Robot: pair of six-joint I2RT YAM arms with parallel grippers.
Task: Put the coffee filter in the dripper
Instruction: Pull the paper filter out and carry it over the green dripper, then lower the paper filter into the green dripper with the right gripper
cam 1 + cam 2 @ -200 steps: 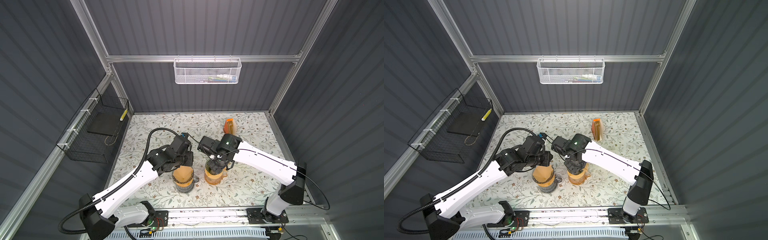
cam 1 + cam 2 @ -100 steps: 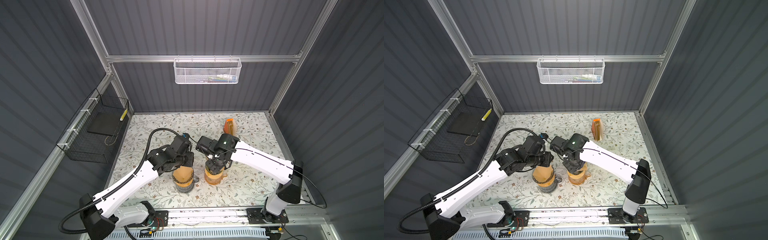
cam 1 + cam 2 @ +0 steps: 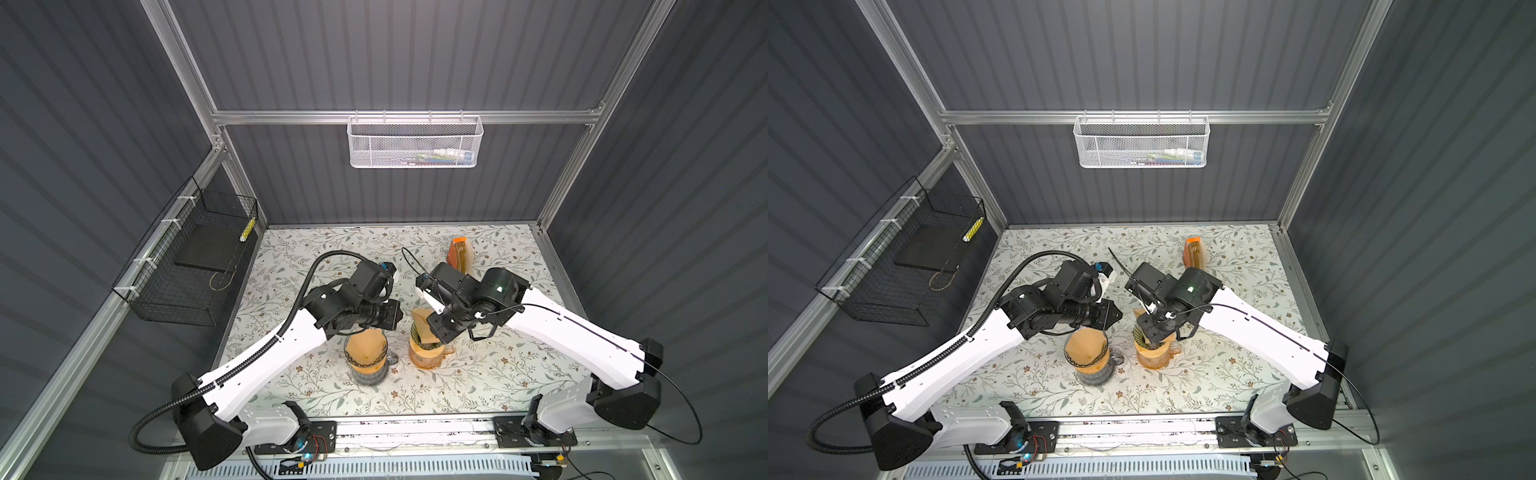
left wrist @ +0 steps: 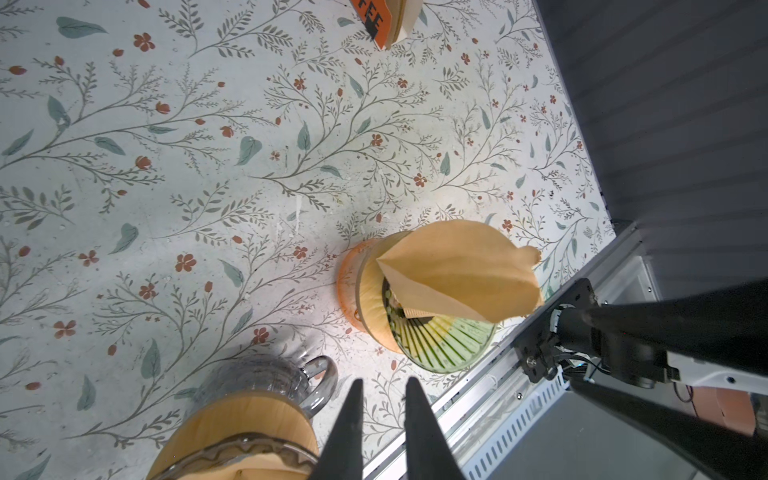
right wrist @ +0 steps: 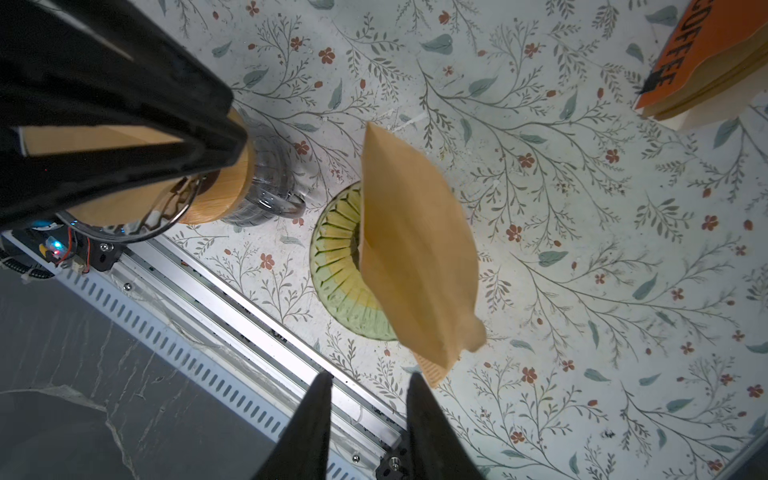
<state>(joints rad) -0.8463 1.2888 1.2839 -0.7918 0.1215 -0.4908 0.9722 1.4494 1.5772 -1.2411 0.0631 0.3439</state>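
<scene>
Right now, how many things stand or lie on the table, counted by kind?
Drippers: 2, the glass dripper and the green dripper
Single filters: 2, the opened filter and the folded filter
Filter pack: 1
Glass mugs: 2, under the drippers
Total: 7

In both top views my right arm [image 3: 561,332] hides most of the dripper [image 4: 446,345] and the tips of the right gripper [image 5: 370,386]. The filter [image 5: 415,249] covers the dripper's middle in both wrist views. The pack [image 5: 706,62] runs off the picture's edge in both wrist views (its lettering partly cut). I can't make out what lies in the basket [image 3: 415,143]: too small.
</scene>
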